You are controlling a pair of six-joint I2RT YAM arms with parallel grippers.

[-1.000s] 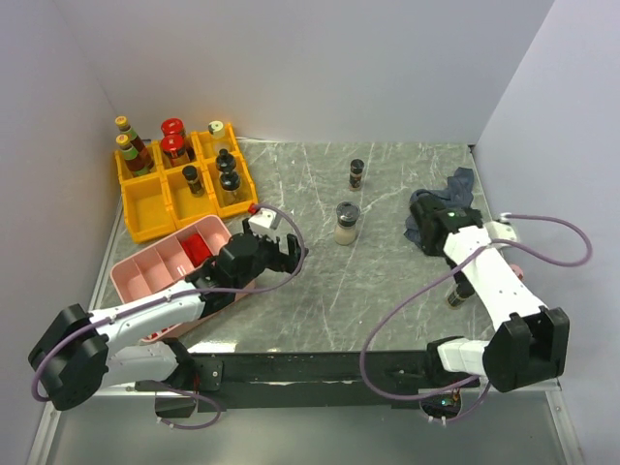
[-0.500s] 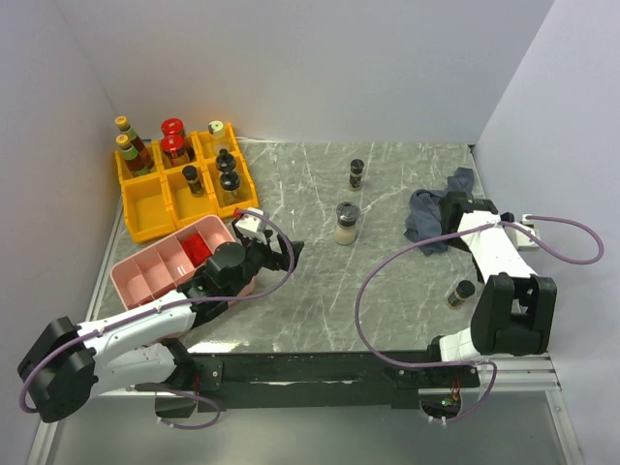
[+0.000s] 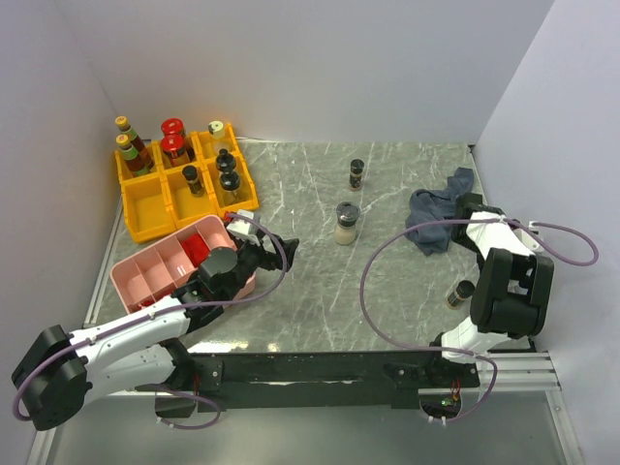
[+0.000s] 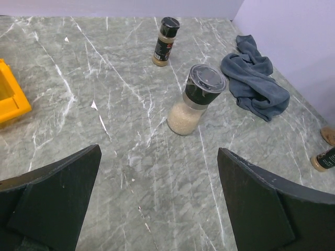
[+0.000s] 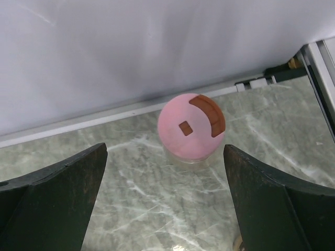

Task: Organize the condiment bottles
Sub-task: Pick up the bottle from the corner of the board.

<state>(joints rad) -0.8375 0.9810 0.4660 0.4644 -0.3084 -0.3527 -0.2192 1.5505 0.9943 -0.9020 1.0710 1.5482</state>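
Observation:
Four condiment bottles are loose on the marble. A black-capped spice jar (image 3: 356,173) (image 4: 166,41) stands at the back. A pale shaker (image 3: 346,223) (image 4: 199,99) stands mid-table, and a spice jar (image 3: 460,293) (image 4: 325,158) stands at the right. Yellow-capped bottles (image 3: 131,150), red-lidded jars (image 3: 174,140) and black-capped jars (image 3: 228,174) fill the yellow bins (image 3: 150,208). My left gripper (image 3: 276,250) (image 4: 158,150) hovers open and empty, short of the shaker. My right gripper (image 5: 165,149) is open and empty, facing a pink-lidded jar (image 5: 191,128) by the right wall.
A dark blue-grey cloth (image 3: 436,215) (image 4: 254,83) is crumpled at the right rear. The pink tray (image 3: 155,266) with red blocks (image 3: 199,249) lies under my left arm. The folded right arm hides the pink-lidded jar from above. Walls close three sides.
My right arm has folded back toward the right wall, off the cloth, uncovering the standing spice jar. My left arm has drawn back slightly toward the pink tray. Both grippers stayed open.

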